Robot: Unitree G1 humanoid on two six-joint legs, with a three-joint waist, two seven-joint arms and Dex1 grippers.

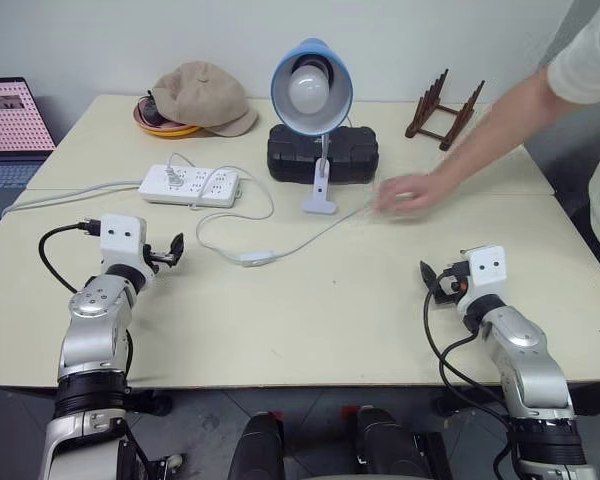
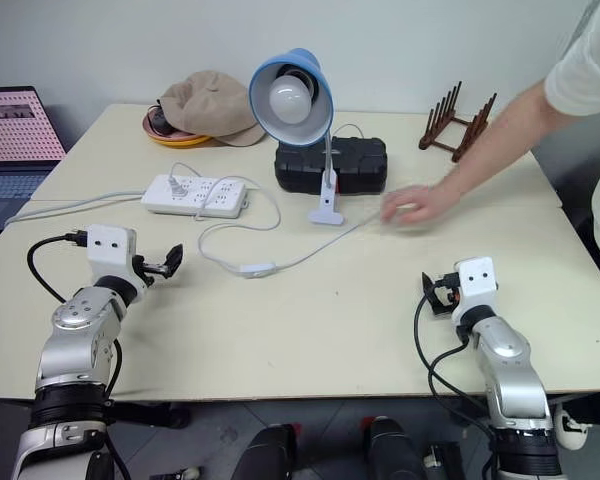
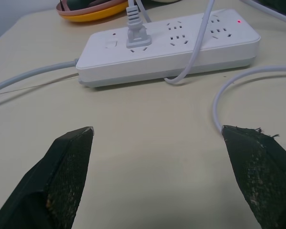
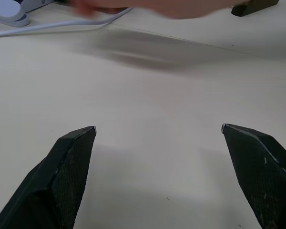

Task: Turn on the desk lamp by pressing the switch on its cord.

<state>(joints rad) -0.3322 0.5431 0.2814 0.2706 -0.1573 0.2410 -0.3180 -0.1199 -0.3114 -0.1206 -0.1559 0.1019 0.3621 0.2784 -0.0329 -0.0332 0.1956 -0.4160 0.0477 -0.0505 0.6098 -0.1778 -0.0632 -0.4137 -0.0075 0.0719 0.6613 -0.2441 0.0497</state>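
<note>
Lamp stands mid-worktop, clip base down, blue shade and bulb tipped toward the robot, just in front of a black case. Bulb looks unlit.

Cord runs from the lamp base across the worktop, loops, and goes on to the power strip. Switch lies flat on the cord, between the two arms, nearer the left one.

Left tool: jaws spread wide, empty, low over the worktop, pointing at the power strip; a bend of cord passes near one finger.

Right tool: jaws spread wide, empty, over bare worktop, well apart from the switch.

A person's hand reaches in from the right, over the cord near the lamp base.

Back edge: tan cap on a yellow dish, wooden rack. Laptop at far left.
</note>
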